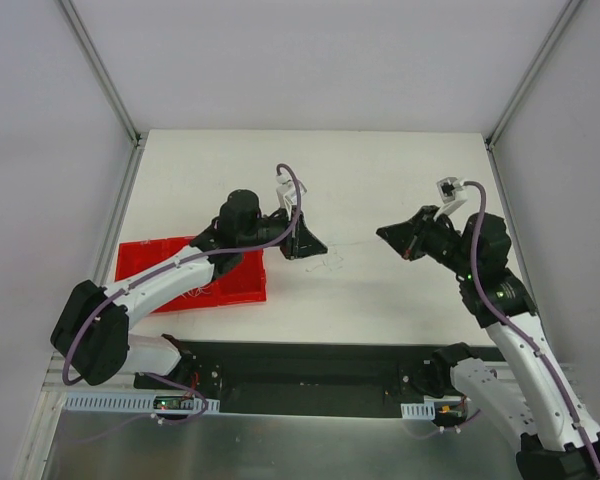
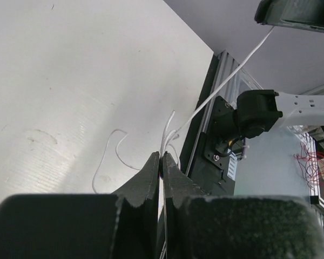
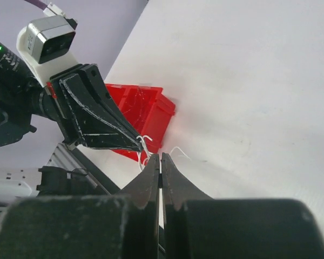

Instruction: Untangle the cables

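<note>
The left gripper (image 1: 320, 249), a black claw with two pointed fingers, is squeezed tight. It pinches some of the hair-thin, whitish, bendy cables (image 2: 227, 80) right at its tips. The right gripper (image 1: 381, 233) is a black claw just like it, and its two fingers are pressed together too. In its own wrist view a thin pale line sits in the crack between them. In the left wrist view one cable runs straight and tight from the left claw up to the right claw, so both seem to have hold of the cables. The two claws face each other over the middle of the flat white table (image 1: 380, 170), and they are apart, with a strip of bare table between their tips. More of the cable hangs loose by the left claw. It makes a few soft loops that hang in the air just beside those fingers. From the top the cables are only a faint scribble near the left claw, below and a little to the right of its tip. A bright red plastic bin (image 1: 140, 265) sits on the left side of the table, and the left arm reaches over it. I cannot tell how many cables there are.
</note>
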Controlling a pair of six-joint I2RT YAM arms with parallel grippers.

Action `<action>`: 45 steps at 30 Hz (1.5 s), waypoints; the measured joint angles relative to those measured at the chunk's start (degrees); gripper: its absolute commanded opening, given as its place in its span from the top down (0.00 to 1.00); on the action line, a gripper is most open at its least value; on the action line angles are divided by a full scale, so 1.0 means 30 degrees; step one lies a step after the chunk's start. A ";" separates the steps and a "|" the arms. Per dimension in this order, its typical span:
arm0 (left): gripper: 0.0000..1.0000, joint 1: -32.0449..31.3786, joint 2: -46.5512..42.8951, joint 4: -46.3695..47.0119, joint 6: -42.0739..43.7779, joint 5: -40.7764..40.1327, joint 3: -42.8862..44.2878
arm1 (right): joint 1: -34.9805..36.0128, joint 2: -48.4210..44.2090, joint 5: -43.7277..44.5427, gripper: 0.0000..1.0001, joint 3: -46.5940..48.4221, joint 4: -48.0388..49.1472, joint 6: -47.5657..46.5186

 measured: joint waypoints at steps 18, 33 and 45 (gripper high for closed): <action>1.00 -0.0007 0.4058 -0.1632 -0.0204 0.0160 0.0044 | -0.0066 -0.4350 0.7198 1.00 -0.1035 -0.3767 -0.1370; 0.67 -0.0189 0.4146 -0.1712 0.0211 0.0306 0.0262 | -0.0073 -0.4998 1.0761 1.00 -0.0095 -0.6164 -0.3402; 0.38 -0.0160 0.4087 -0.2572 0.1202 0.0670 0.0350 | -0.0102 -0.3293 0.6579 1.00 0.0255 -0.4801 -0.3096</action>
